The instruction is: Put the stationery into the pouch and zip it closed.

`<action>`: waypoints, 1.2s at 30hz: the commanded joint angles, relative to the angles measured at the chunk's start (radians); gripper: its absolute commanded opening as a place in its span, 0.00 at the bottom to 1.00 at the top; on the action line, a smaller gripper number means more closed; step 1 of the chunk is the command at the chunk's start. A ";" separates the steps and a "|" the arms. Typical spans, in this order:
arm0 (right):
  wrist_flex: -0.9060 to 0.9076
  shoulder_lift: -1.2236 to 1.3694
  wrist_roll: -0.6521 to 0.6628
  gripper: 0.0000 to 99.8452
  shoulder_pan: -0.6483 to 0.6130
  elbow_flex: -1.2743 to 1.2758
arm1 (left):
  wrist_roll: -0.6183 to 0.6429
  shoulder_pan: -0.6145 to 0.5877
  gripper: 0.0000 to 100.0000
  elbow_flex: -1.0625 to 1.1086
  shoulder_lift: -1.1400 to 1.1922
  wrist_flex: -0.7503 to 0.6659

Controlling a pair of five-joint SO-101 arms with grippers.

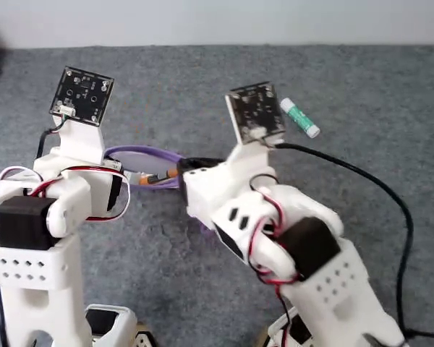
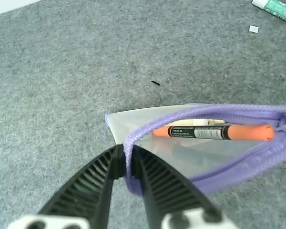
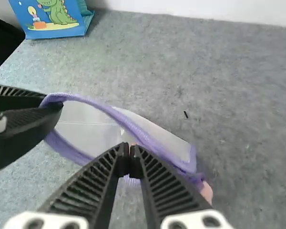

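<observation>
Beyond the pouch, a glue stick lies apart.

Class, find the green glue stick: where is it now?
High view: the glue stick lies on the table beyond the right arm, outside the pouch.

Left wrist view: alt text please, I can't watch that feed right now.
The left gripper has its fingers shut on the purple zipper edge at one end of the clear pouch, whose mouth gapes open. An orange pen lies inside; a green-and-white glue stick lies apart on the grey carpet.
</observation>
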 commanded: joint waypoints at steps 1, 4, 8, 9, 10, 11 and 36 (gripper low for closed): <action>-0.053 0.076 -0.012 0.01 -0.013 -0.032 | 0.012 0.003 0.01 -0.008 0.026 -0.011; -0.048 0.166 -0.012 0.01 -0.013 -0.032 | 0.012 0.003 0.01 -0.008 0.026 -0.011; -0.044 0.249 -0.008 0.01 -0.005 -0.041 | 0.012 0.003 0.01 -0.008 0.026 -0.011; -0.044 0.246 -0.008 0.01 -0.005 -0.048 | 0.012 0.003 0.01 -0.008 0.026 -0.011; -0.038 0.234 -0.008 0.01 -0.007 -0.066 | 0.012 0.003 0.01 -0.008 0.026 -0.011; -0.028 0.216 -0.008 0.01 -0.012 -0.094 | 0.012 0.003 0.01 -0.008 0.026 -0.011; 0.096 0.108 0.026 0.01 0.065 -0.213 | 0.012 0.003 0.01 -0.008 0.023 -0.011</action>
